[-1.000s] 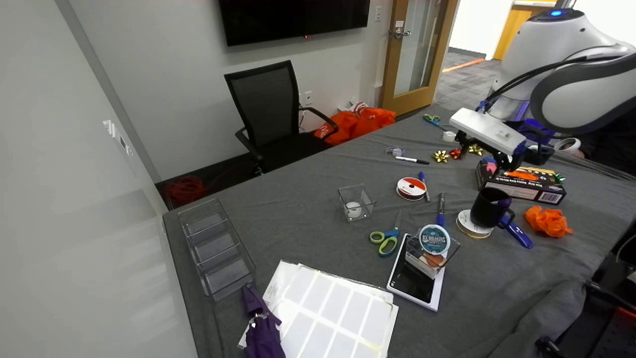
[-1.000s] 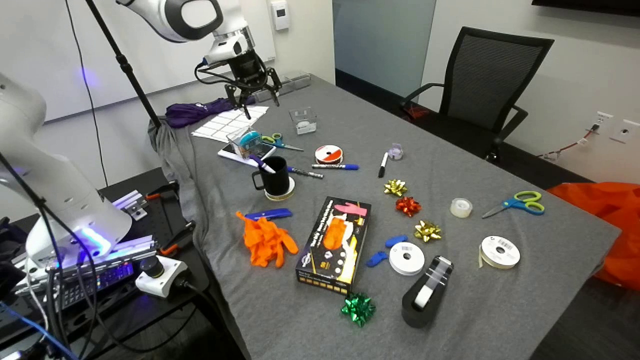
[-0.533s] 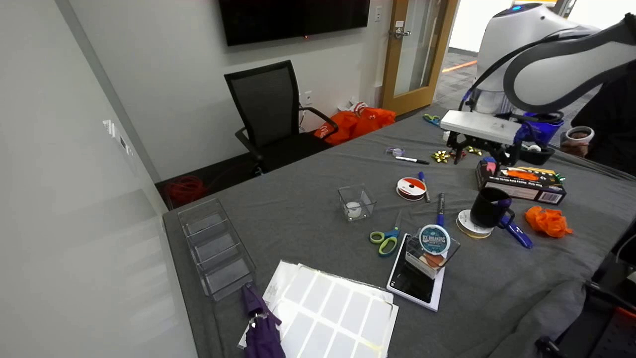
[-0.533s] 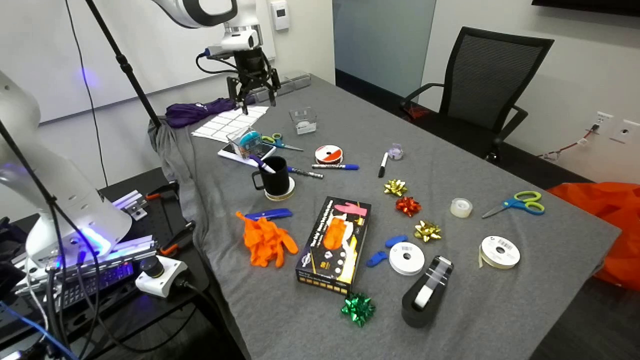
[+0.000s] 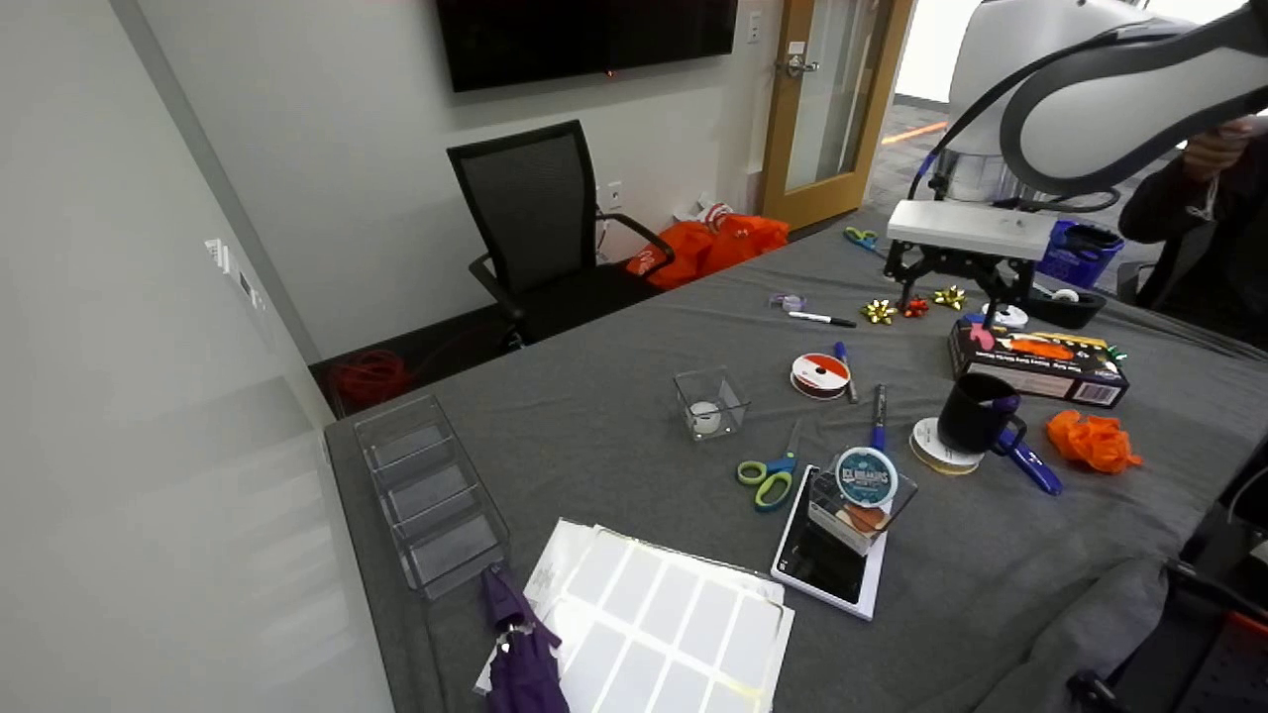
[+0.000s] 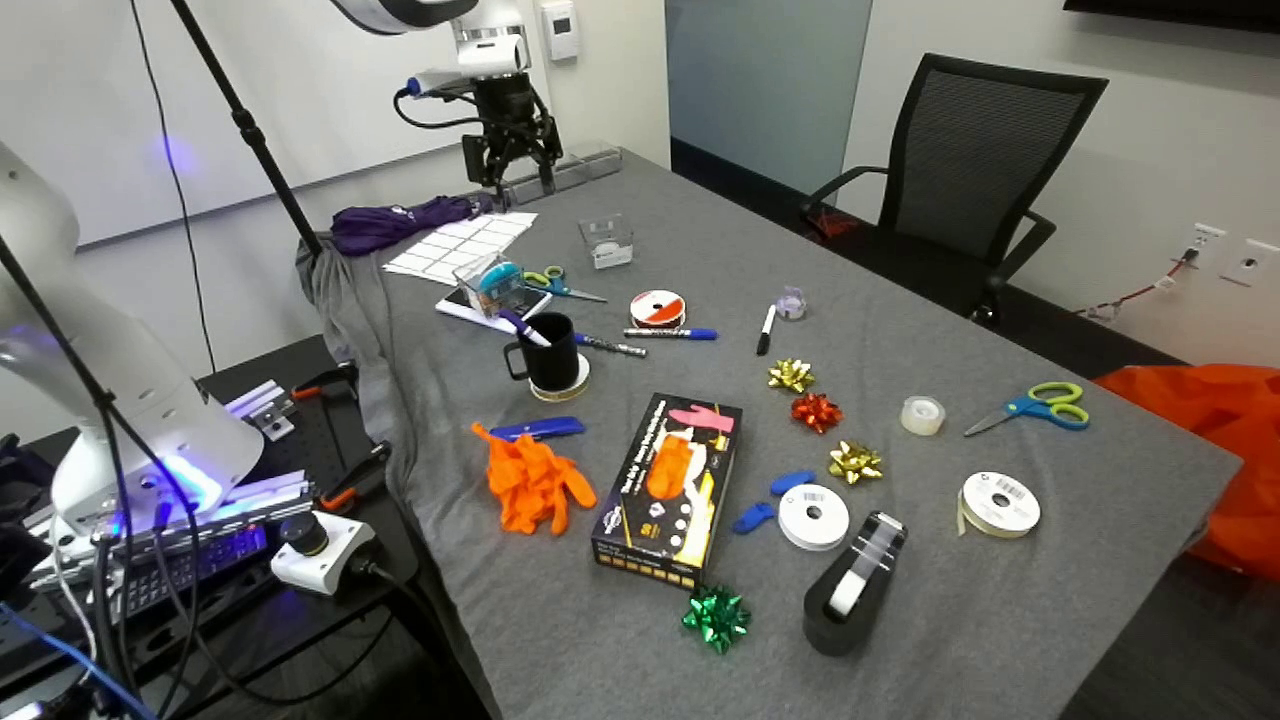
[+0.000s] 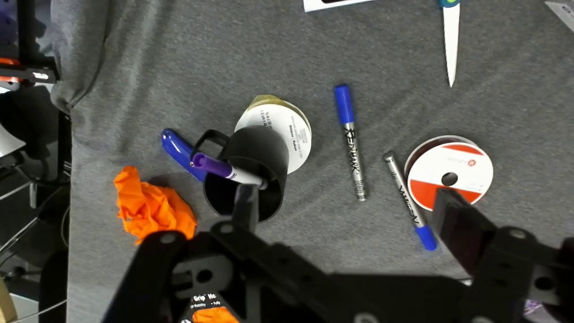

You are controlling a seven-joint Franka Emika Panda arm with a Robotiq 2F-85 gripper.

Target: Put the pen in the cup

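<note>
The small black cup point(image 5: 966, 421) stands upright on a white ribbon spool point(image 5: 936, 451); it also shows in an exterior view point(image 6: 555, 365) and in the wrist view point(image 7: 269, 146). A purple-and-white pen point(image 6: 524, 328) leans inside the cup, its purple end sticking out over the handle side; it also shows in the wrist view point(image 7: 215, 165). My gripper point(image 7: 347, 197) is open with nothing between its fingers. It is high above the table, apart from the cup, in both exterior views point(image 5: 946, 313) point(image 6: 524, 195). Two blue-capped silver markers point(image 7: 352, 143) point(image 7: 406, 197) lie on the table.
A red-and-white ribbon spool point(image 7: 448, 175) lies by the markers. Near the cup are an orange glove point(image 6: 530, 480), a blue stapler-like object point(image 6: 540, 428) and a glove box point(image 6: 670, 490). A clear box with a teal tin point(image 5: 867, 480) sits on a tablet. A person point(image 5: 1209, 188) stands behind.
My gripper has risen and turned from a tilt to pointing nearly straight down, staying open. The cup and the pen in it have not moved. The person in the background has moved.
</note>
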